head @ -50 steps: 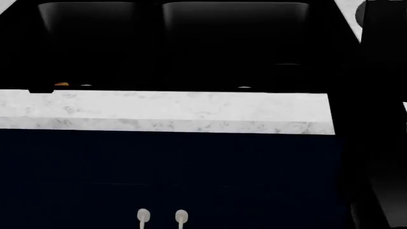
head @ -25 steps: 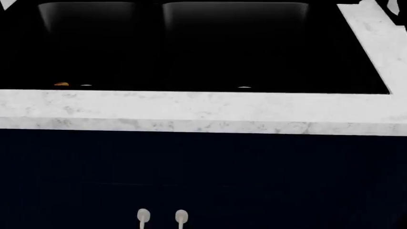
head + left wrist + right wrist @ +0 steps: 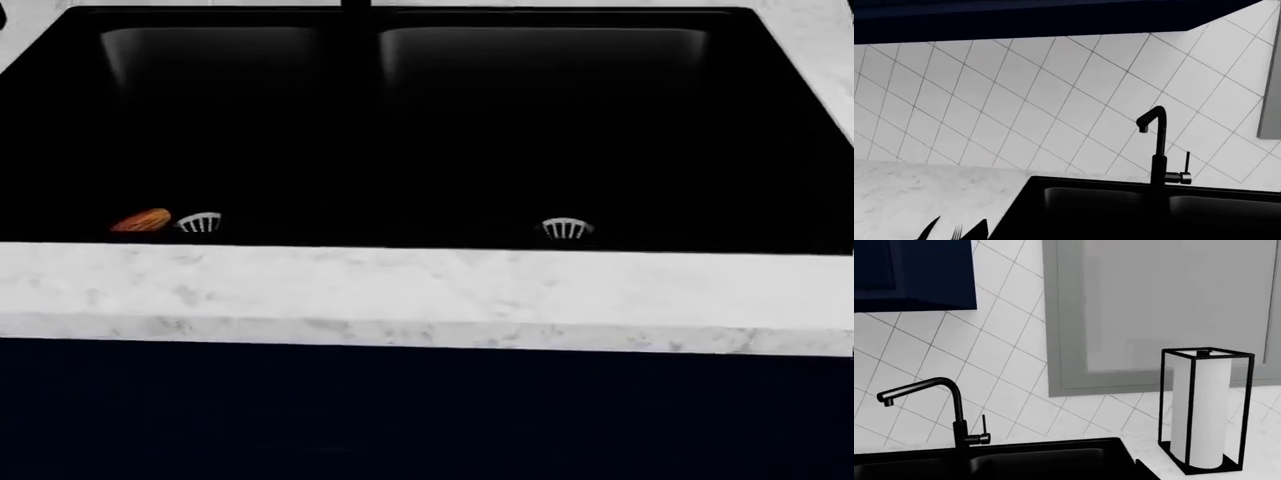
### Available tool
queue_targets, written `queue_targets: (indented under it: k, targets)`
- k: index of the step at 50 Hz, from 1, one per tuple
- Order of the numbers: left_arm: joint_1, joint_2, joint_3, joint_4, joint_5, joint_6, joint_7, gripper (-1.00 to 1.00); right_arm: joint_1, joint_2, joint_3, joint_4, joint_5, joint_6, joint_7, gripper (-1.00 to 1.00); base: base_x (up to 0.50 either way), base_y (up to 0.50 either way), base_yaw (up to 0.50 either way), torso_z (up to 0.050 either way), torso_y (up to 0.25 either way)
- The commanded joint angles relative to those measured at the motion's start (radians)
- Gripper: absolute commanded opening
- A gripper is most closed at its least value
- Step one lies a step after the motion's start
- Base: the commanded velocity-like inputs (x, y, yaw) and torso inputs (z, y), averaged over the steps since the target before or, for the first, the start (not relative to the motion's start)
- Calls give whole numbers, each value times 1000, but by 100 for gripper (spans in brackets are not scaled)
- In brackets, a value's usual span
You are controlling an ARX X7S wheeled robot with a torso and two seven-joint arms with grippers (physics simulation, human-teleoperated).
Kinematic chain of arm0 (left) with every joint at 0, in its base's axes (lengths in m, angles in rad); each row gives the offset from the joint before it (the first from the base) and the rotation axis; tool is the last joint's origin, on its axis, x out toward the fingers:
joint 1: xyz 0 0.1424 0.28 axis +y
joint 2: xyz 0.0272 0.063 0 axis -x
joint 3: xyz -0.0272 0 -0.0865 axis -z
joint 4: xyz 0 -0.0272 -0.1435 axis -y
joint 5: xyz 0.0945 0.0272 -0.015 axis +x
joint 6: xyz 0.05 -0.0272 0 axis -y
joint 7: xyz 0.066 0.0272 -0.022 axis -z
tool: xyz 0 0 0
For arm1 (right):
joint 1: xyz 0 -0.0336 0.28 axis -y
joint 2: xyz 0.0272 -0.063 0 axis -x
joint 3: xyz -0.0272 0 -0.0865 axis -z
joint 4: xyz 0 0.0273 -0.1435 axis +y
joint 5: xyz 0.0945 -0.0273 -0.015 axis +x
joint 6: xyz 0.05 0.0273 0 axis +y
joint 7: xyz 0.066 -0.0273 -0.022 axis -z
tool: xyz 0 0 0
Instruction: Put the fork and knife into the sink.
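Note:
The black double-basin sink (image 3: 427, 40) fills the head view, with a round silver drain in each basin. Neither gripper shows in the head view, and no jaws can be made out in either wrist view. In the left wrist view, thin silver fork (image 3: 957, 233) tines stick up at the frame's edge, over the marble counter beside the sink (image 3: 1087, 205). Two dark pointed shapes (image 3: 929, 229) flank the tines. I cannot tell whether either one is the knife. The right wrist view looks at the sink (image 3: 1041, 460) and its tall black faucet (image 3: 955, 415).
A small orange object (image 3: 142, 221) lies in the left basin by its drain (image 3: 198, 223). The other drain (image 3: 566, 229) sits in the right basin. A marble counter edge (image 3: 427, 295) runs along the front. A paper-towel roll in a black wire holder (image 3: 1201, 410) stands on the counter beside the sink.
The head view has shifted: the sink sits lower and larger, both drains show fully, and the cabinet knobs are gone. The dark arm at the right a second ago has left the view.

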Motion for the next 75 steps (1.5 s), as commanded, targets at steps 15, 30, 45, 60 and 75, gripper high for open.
queue_targets:
  k: [15, 30, 45, 60, 75]
  targets:
    - [15, -8, 2, -4, -10, 13, -1, 100, -18, -7, 29, -6, 79, -31, 37, 100, 459, 173, 0, 0, 0]
    - [15, 1, 14, 6, -14, 9, -11, 100, -47, 12, 52, -18, 109, -38, 56, 100, 489, 64, 0, 0, 1]
    - [23, 0, 10, 11, -21, 5, -17, 100, -54, 14, 55, -17, 137, -30, 96, 100, 186, 79, 0, 0, 1]
    - [22, 7, 10, 13, -29, 2, -22, 100, -91, 26, 88, -32, 174, -54, 109, 100, 68, 218, 0, 0, 0]
    - [40, 11, -9, -1, -42, 26, -16, 100, -90, 23, 70, -17, 190, -65, 125, 100, 218, 0, 0, 0, 1]
